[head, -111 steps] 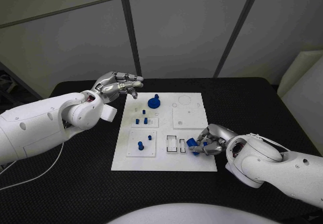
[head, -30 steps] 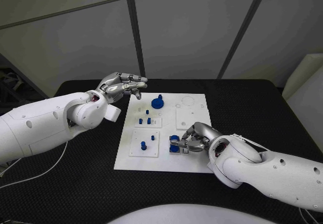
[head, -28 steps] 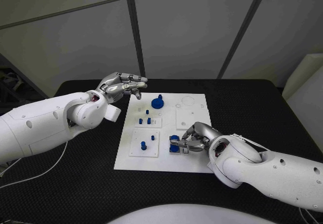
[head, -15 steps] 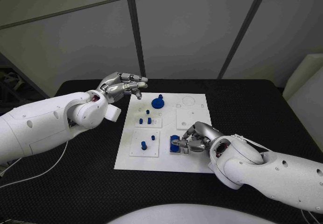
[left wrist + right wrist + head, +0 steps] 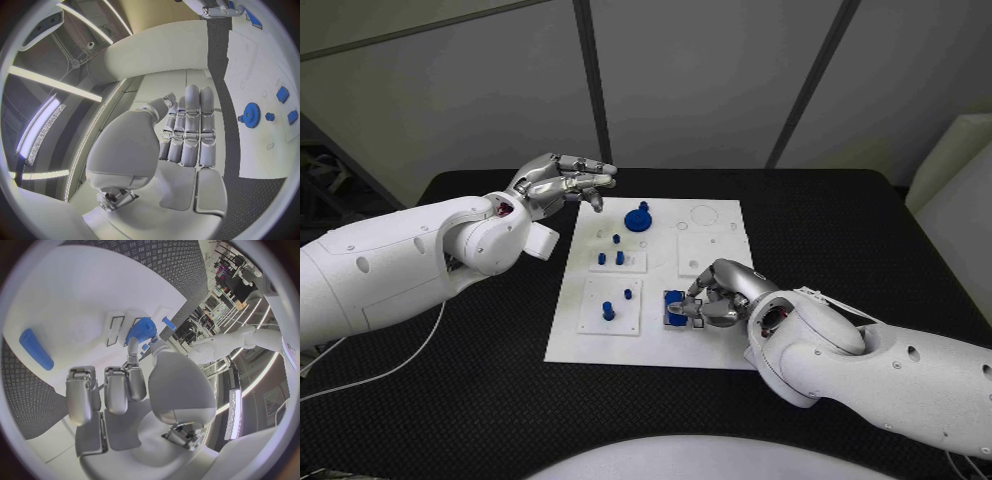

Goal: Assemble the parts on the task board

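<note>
Right hand (image 5: 710, 297) pinches a small blue plastic block (image 5: 675, 303) at the rectangular slots near the front of the white task board (image 5: 574, 340). Risk, as I judge it: a tilted block jams on the slot rim or slips from the fingertips. Left hand (image 5: 563, 181) hangs curled and empty over the board's far left corner, beside the blue gear (image 5: 639, 217). Blue pegs (image 5: 609, 258) stand mid-board, clear of the work. Another blue bar (image 5: 35, 355) lies loose on the board.

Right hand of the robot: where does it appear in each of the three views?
Head view: right hand at the task board near edge, holding a blue part.
Left wrist view: small, at the board's far end.
Right wrist view: central.
Shared landmark: the task board.
</note>
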Controlling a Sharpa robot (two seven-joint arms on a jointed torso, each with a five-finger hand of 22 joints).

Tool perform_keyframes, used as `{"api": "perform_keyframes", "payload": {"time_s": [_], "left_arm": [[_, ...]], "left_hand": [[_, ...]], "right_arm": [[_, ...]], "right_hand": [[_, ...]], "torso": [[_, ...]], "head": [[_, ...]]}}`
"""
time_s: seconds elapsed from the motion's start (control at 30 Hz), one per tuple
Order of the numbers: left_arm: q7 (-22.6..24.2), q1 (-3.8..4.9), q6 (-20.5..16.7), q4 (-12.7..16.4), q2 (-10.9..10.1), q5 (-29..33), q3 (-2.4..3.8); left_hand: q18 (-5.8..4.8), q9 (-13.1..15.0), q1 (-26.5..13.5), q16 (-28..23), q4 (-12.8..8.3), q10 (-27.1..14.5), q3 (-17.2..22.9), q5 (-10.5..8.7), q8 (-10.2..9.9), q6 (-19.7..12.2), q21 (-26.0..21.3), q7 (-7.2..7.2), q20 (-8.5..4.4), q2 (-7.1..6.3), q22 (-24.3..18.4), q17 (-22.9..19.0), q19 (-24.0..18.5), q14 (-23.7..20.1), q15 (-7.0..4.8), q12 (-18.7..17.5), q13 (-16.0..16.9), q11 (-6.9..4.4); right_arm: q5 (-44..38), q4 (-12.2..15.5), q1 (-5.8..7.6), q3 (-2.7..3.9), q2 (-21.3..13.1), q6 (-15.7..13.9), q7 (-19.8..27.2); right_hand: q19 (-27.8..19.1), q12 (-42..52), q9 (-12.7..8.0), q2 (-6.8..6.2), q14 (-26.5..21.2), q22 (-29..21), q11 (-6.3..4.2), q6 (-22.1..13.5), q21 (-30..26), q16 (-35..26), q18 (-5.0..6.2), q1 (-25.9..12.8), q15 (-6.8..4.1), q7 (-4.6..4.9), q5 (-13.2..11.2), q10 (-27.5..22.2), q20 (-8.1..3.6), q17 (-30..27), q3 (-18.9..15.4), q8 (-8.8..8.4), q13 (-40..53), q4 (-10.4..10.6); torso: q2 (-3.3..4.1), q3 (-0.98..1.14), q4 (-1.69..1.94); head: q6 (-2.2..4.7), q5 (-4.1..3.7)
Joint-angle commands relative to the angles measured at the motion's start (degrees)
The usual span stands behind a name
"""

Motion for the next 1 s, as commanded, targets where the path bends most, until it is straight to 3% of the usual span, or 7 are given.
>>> {"api": "perform_keyframes", "payload": {"time_s": [0.03, 0.57, 0.67, 1.0], "left_arm": [[0.2, 0.07, 0.6, 0.1, 0.0, 0.2, 0.04], [0.1, 0.07, 0.6, 0.0, 0.0, 0.2, 0.04], [0.1, 0.07, 0.6, 0.0, 0.1, 0.2, 0.04], [0.1, 0.07, 0.6, -0.1, 0.1, 0.2, 0.04]], "left_hand": [[-0.66, -0.1, 0.0, -0.2, 0.0, -0.4, -0.3, -0.25, -0.3, -0.4, 0.0, 0.05, 0.36, 0.51, -0.1, -0.1, 0.2, 0.3, 0.03, -0.1, -0.1, 0.03], [-0.66, -0.1, 0.0, -0.2, 0.0, -0.4, -0.3, -0.25, -0.3, -0.4, 0.0, 0.05, 0.36, 0.51, -0.1, -0.1, 0.2, 0.3, 0.03, -0.1, -0.1, 0.03], [-0.66, -0.1, 0.0, -0.2, 0.0, -0.4, -0.3, -0.25, -0.3, -0.4, 0.0, 0.05, 0.36, 0.51, -0.1, -0.1, 0.2, 0.3, 0.03, -0.1, -0.1, 0.03], [-0.66, -0.1, 0.0, -0.2, 0.0, -0.4, -0.3, -0.25, -0.3, -0.4, 0.0, 0.05, 0.36, 0.51, -0.1, -0.1, 0.2, 0.3, 0.03, -0.1, -0.1, 0.03]], "right_arm": [[-1.2, -0.2, 0.07, 0.02, 0.1, 0.4, 0.5], [-1.9, -2.6, 0.08, 0.01, 2.0, -0.5, 0.9], [-2.2, -3.2, 0.09, 0.01, 2.4, -0.6, 1.2], [-2.3, -2.6, 0.09, 0.01, 2.2, 0.3, 2.5]], "right_hand": [[6.0, 0.0, 0.1, 0.01, 4.3, 15.1, -0.39, 0.4, 0.2, -0.3, -0.42, 0.7, -0.38, -0.05, 0.3, 1.6, -0.24, 6.6, 0.0, -0.21, 7.5, -0.4], [6.0, 0.3, 0.8, 1.74, 4.4, 15.1, -0.73, 1.6, 0.2, -0.3, -0.42, 2.0, -0.61, -0.48, 0.3, 1.8, -0.40, 6.6, 0.1, -0.21, 7.8, -0.8], [6.0, 0.4, 0.9, 1.95, 4.4, 15.1, -0.80, 1.7, 0.2, -0.3, -0.42, 2.4, -0.67, -0.57, 0.3, 1.8, -0.45, 6.6, 0.1, -0.24, 7.8, -1.0], [6.0, 0.4, 1.4, 1.83, 4.4, 15.1, -1.04, 2.0, 0.2, -0.3, -0.42, 5.4, -0.91, -0.82, -0.4, 1.9, -0.70, 6.7, -0.2, -0.74, 7.9, -3.2]], "torso": [[0.00, -0.03, -0.01], [0.04, -0.01, -0.07], [0.03, -0.02, 0.07], [-0.01, -0.02, -0.10]], "head": [[-0.02, 0.11], [-0.04, 0.21], [-0.14, 0.12], [-0.09, 0.39]]}}
